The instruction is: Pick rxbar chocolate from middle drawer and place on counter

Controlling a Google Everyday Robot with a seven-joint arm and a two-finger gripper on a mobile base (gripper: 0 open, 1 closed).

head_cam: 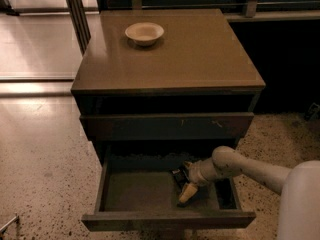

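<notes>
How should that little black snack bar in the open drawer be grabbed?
Probably best to pinch the rxbar chocolate across its narrow width, coming from above. It lies flat on the middle drawer floor, so only its long edges offer a hold, and the drawer walls hinder sideways approaches. The gripper is down inside, right beside it.

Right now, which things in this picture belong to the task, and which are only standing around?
Belong to the task: rxbar chocolate, in the open middle drawer; gripper, low in that drawer at the bar; counter.
Only standing around: white bowl, on the counter; scratched drawer front above.
</notes>
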